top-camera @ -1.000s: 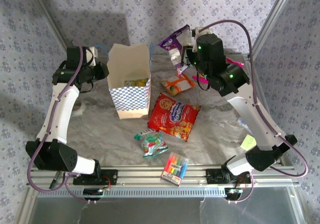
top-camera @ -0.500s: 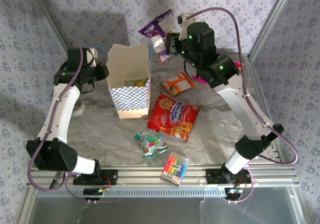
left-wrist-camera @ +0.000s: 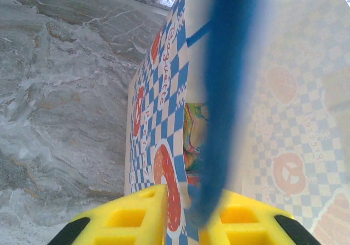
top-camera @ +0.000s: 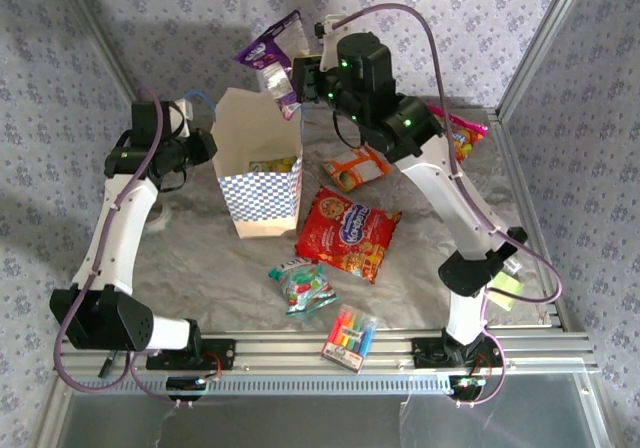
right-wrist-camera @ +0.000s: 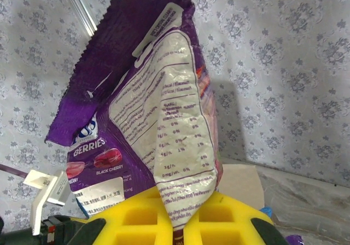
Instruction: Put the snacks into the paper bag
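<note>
Nearest the arm bases lies the clear marker pack [top-camera: 349,337], flat on the silvery table [top-camera: 200,258]; just beyond it, a little to the left, sits the green-red packet [top-camera: 303,286], apart from the markers; over at the right edge, by the right arm's elbow, there's the yellow sticky-note pad [top-camera: 505,286].

Further in, the big red cookie bag [top-camera: 349,232] lies flat in the middle; its left edge is just beside the foot of the paper bag [top-camera: 258,168], which stands upright with its mouth open; down inside I can make out a green-yellow packet [top-camera: 268,165].

The left gripper [left-wrist-camera: 186,206] is at the bag's left rim; its yellow fingers are slightly apart around the checkered paper wall, with the blue cord handle [left-wrist-camera: 227,81] running down between them, blurred.

Past the cookie bag lies the orange-white packet [top-camera: 355,167], under the right arm; the pink-edged candy bag [top-camera: 460,133] is off near the far right corner.

Farthest back, the right gripper [right-wrist-camera: 178,212] is clamped on the bottom edge of the purple packet [right-wrist-camera: 147,97]; the packet is held up in the air, standing above the fingers, over the far right corner of the bag's mouth, clear of the rim.
</note>
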`<act>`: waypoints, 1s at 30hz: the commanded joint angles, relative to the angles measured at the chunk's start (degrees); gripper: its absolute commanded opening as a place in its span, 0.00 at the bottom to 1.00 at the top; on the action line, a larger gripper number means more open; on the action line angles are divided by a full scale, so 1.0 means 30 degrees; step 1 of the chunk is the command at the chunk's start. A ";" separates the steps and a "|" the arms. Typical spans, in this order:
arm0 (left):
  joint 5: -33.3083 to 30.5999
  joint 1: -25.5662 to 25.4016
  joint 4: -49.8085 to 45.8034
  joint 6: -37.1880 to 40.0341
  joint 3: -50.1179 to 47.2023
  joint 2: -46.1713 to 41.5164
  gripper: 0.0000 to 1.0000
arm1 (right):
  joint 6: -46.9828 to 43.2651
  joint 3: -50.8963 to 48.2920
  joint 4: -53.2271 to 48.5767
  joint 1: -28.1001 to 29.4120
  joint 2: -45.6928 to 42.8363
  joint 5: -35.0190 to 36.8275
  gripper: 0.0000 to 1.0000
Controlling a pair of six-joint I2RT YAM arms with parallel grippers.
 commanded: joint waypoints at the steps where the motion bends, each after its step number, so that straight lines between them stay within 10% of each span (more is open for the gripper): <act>1: 0.0479 0.0192 0.0234 -0.0083 -0.0066 -0.0645 0.21 | 0.0262 0.1175 0.0362 0.0161 0.0530 -0.0402 0.00; 30: 0.1284 0.0571 0.0796 0.0209 0.0170 -0.0201 0.22 | 0.3896 0.3202 -0.1214 0.0192 0.5119 -0.1872 0.00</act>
